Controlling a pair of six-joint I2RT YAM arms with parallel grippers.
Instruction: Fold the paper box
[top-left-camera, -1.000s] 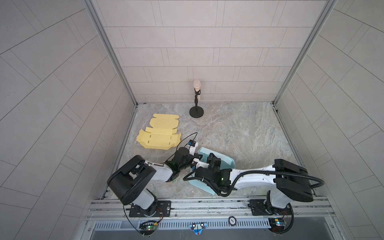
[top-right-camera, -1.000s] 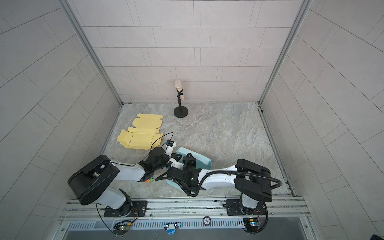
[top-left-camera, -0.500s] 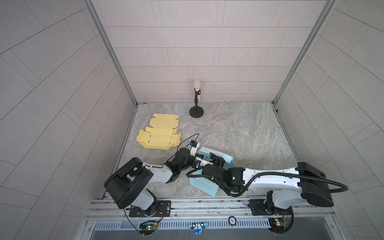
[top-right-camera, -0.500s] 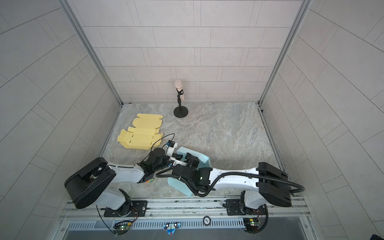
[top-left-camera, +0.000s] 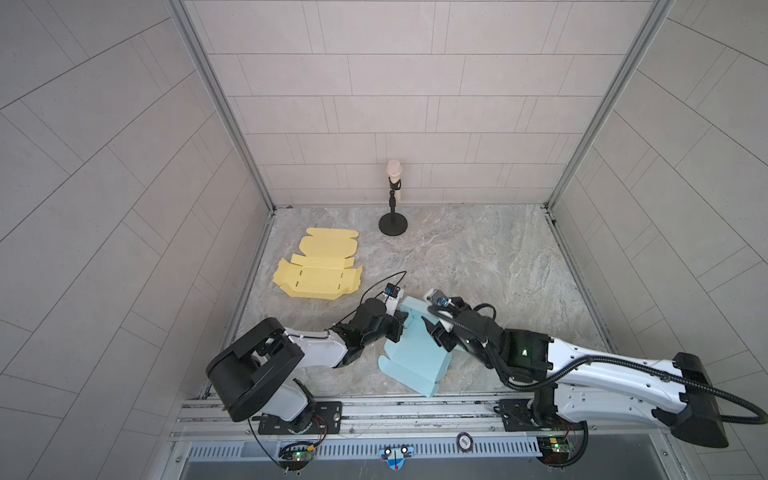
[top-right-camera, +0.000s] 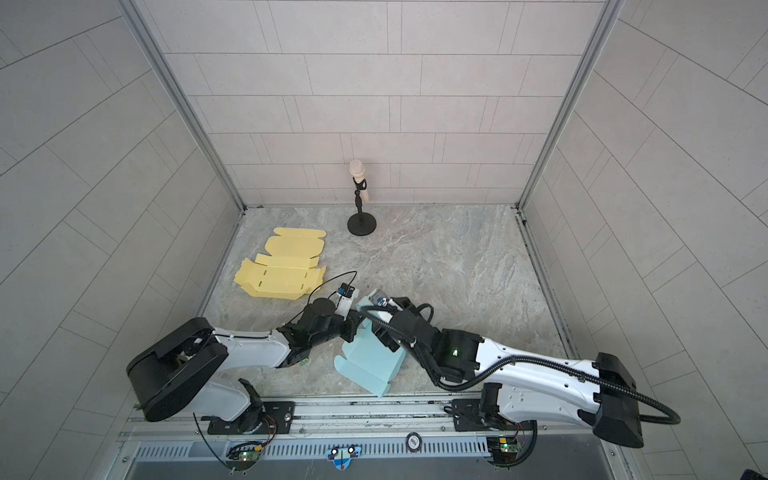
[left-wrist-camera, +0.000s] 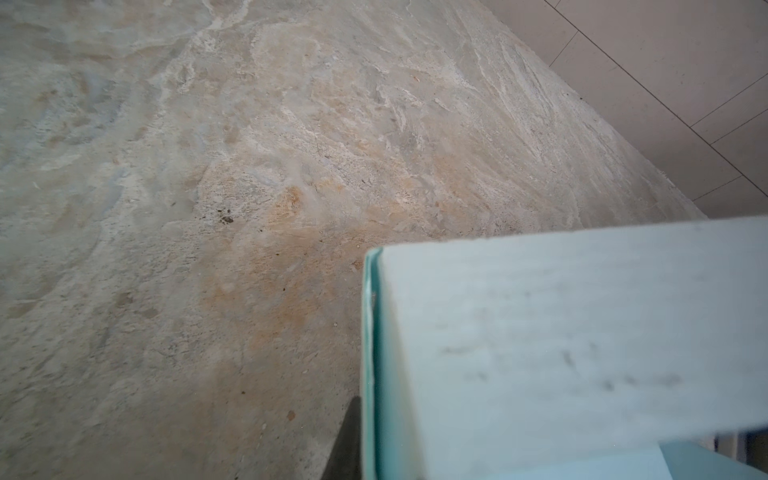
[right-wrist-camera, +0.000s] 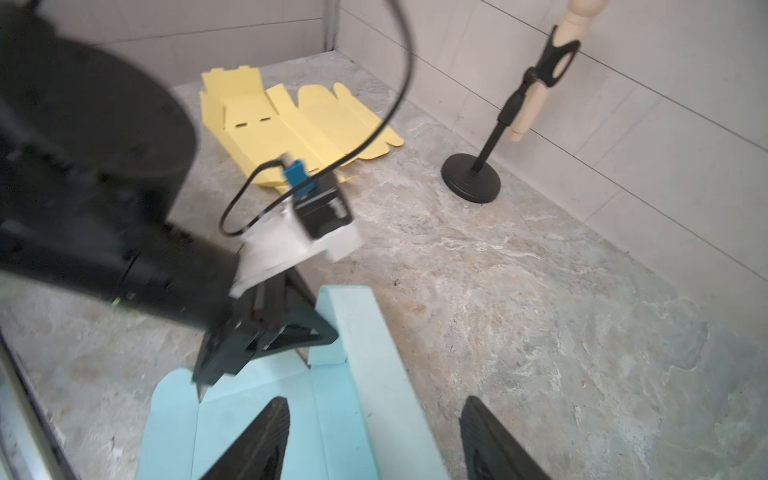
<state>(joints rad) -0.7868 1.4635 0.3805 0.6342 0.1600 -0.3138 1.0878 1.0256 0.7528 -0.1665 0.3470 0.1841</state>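
One grip: L fingers (right-wrist-camera: 305, 336) pinch blue box (top-left-camera: 415, 353).

Both arms low, inward; left gripper (top-left-camera: 400, 327) tightly closed, right gripper (right-wrist-camera: 374, 403) with jaws apart.

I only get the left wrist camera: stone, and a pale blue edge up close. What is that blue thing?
Observer: A pale blue paper box, half folded, lying open on the marbled stone table.
Visitor: Is anything holding it?
Observer: Yes, the left hand is shut on one raised wall.
Visitor: And the other arm?
Observer: The right hand is open, straddling a raised wall and not gripping it.
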